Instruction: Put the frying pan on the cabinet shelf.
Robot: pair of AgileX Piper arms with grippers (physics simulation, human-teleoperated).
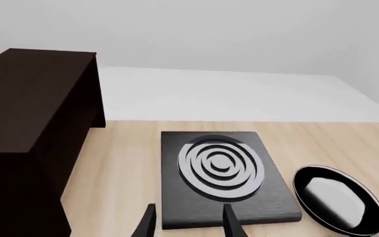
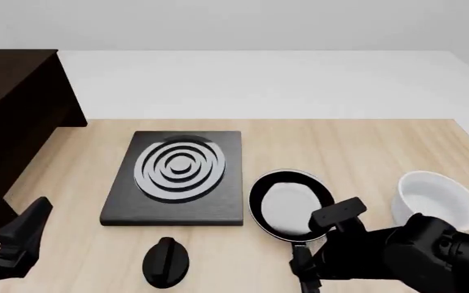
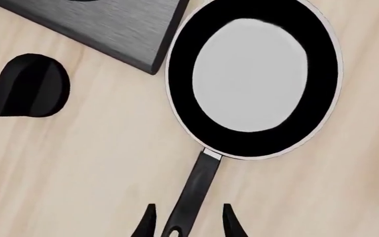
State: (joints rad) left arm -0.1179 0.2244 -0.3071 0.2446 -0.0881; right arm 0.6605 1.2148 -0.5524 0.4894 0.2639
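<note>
The frying pan (image 2: 287, 203) lies flat on the table right of the black square plate, pale inside up, its long black handle (image 3: 195, 190) pointing toward the near edge. My right gripper (image 3: 188, 224) is open, one finger on each side of the handle's end with gaps on both sides; in the front view the right gripper (image 2: 303, 274) sits low over that end, and the arm hides most of the handle. My left gripper (image 1: 188, 224) is open and empty at the near left (image 2: 16, 241). The dark cabinet (image 2: 10, 113) stands far left, its flat top (image 1: 25, 94) bare.
A black square plate with silver rings (image 2: 178, 174) lies mid-table. A black knob (image 2: 167, 261) sits in front of it. A white bowl (image 2: 434, 198) stands to the right of the pan. Pale wood (image 2: 356, 152) lies behind the pan.
</note>
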